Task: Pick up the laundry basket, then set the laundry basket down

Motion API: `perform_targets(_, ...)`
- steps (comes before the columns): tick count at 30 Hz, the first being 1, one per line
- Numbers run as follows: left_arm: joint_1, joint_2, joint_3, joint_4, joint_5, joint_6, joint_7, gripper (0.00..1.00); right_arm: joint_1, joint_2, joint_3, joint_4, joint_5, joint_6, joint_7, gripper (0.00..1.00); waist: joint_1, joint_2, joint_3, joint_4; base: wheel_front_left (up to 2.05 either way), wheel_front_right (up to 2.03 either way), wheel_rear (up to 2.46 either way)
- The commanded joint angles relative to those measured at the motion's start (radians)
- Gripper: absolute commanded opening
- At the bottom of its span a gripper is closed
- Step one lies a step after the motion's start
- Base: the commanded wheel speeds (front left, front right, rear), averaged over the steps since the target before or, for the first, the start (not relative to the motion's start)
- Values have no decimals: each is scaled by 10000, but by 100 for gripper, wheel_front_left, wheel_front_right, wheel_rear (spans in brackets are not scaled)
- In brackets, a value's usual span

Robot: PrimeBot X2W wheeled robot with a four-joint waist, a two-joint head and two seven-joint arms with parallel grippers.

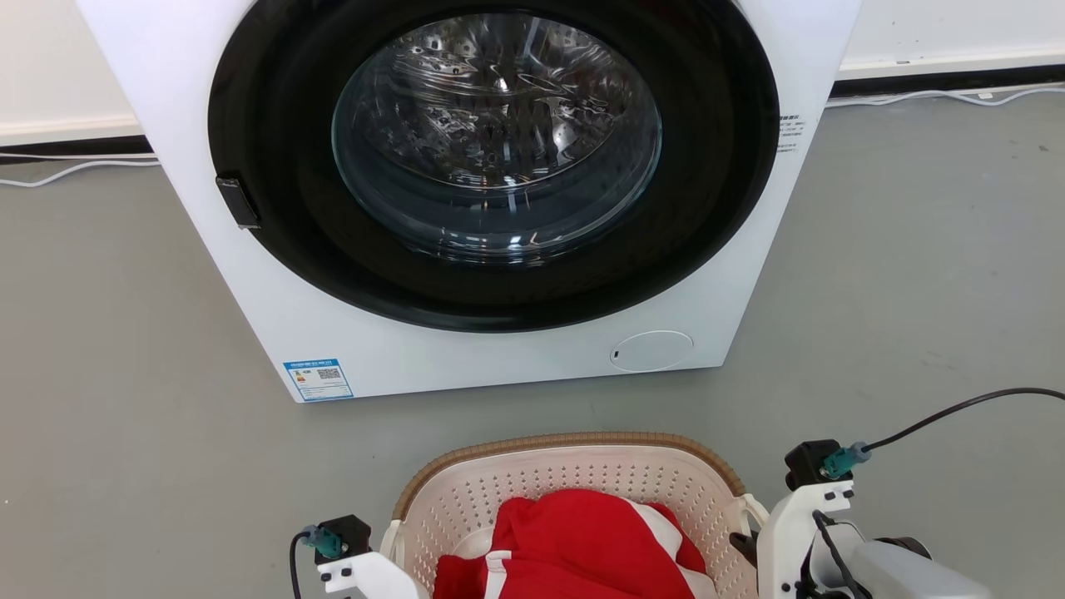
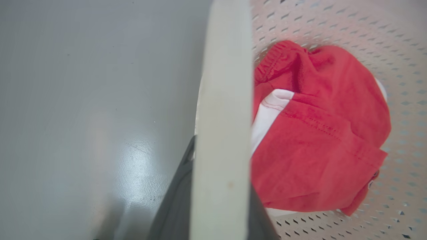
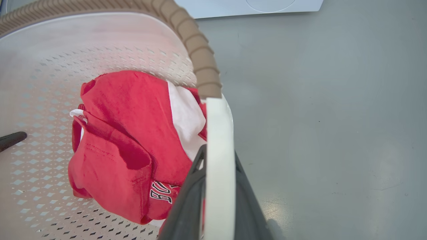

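The laundry basket is cream-white and perforated with a brown woven-look rim. It sits at the bottom of the head view, in front of the washer, and holds a red and white garment. In the left wrist view my left gripper is shut on the basket's white loop handle, with dark fingers on either side. In the right wrist view my right gripper is shut on the other white handle, just below the rim's end. I cannot tell whether the basket touches the floor.
A white front-loading washer with a closed round glass door stands just beyond the basket. Grey floor lies on both sides. White cables run along the back wall. A black cable trails from my right wrist.
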Motion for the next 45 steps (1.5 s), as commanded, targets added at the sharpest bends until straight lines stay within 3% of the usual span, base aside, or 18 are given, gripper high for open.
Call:
perform_targets(1, -479, 285, 235, -2, -168, -64, -52, 0, -174, -261, 85, 61, -76, 73, -54, 0, 1, 0, -4, 0, 0, 0, 0)
perform_targets(45, -654, 274, 131, 47, -308, -152, -366, 0, -221, -233, 101, -165, -243, 73, -344, 0, 1, 0, 200, -67, 0, 0, 0)
